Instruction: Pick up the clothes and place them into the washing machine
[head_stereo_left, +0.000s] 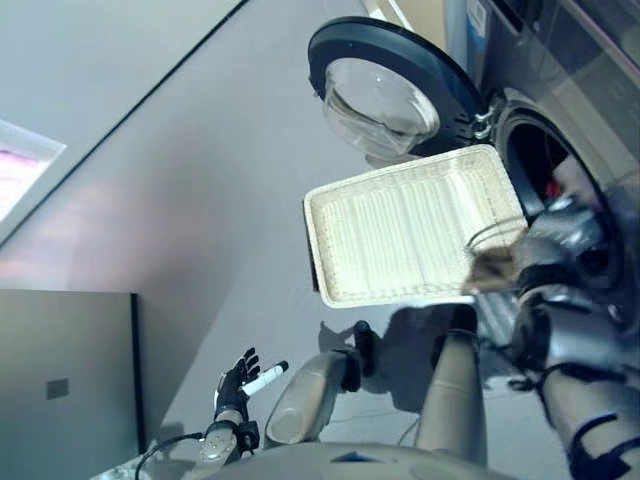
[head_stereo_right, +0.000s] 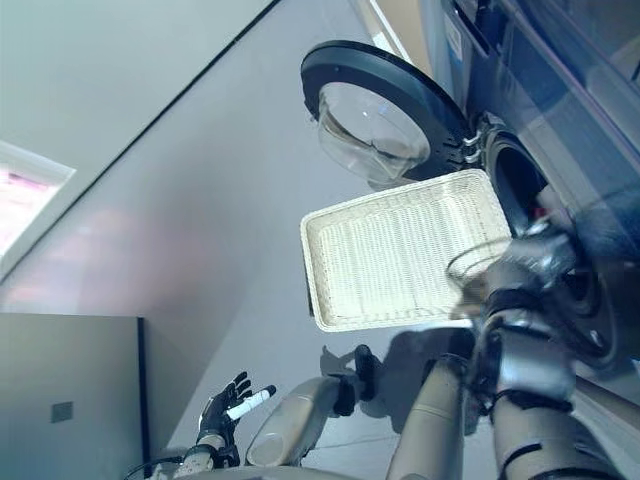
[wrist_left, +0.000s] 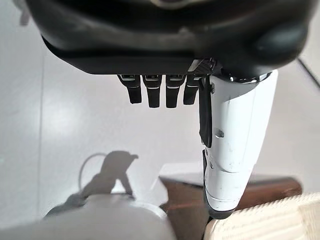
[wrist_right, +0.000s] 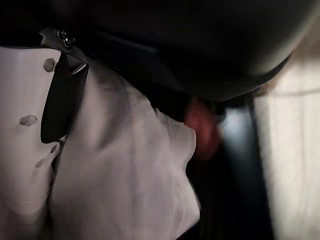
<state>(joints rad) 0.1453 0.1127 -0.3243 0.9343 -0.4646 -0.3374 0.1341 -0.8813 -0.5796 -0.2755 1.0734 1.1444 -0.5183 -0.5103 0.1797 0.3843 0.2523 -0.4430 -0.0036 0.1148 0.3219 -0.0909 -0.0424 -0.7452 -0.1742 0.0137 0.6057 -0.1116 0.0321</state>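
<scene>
The wicker basket (head_stereo_left: 410, 225) stands empty beside the washing machine (head_stereo_left: 600, 90). The machine's round door (head_stereo_left: 385, 95) is swung open. My right hand (head_stereo_left: 560, 235) is at the mouth of the drum (head_stereo_right: 520, 180). In the right wrist view a pale cloth (wrist_right: 130, 165) lies right against my white thumb cover (wrist_right: 30, 125), with a red garment (wrist_right: 202, 130) in the dark behind it. A bit of red also shows inside the drum (head_stereo_left: 552, 187). My left hand (head_stereo_left: 238, 380) hangs open and empty over the floor, far from the basket; its straight white thumb (wrist_left: 235, 145) shows in the left wrist view.
The basket's corner (wrist_left: 270, 220) rests on the low dark brown box (wrist_left: 185, 192). A grey cabinet (head_stereo_left: 65, 380) stands at my far left. Pale floor (head_stereo_left: 200, 200) stretches between the cabinet and the machine.
</scene>
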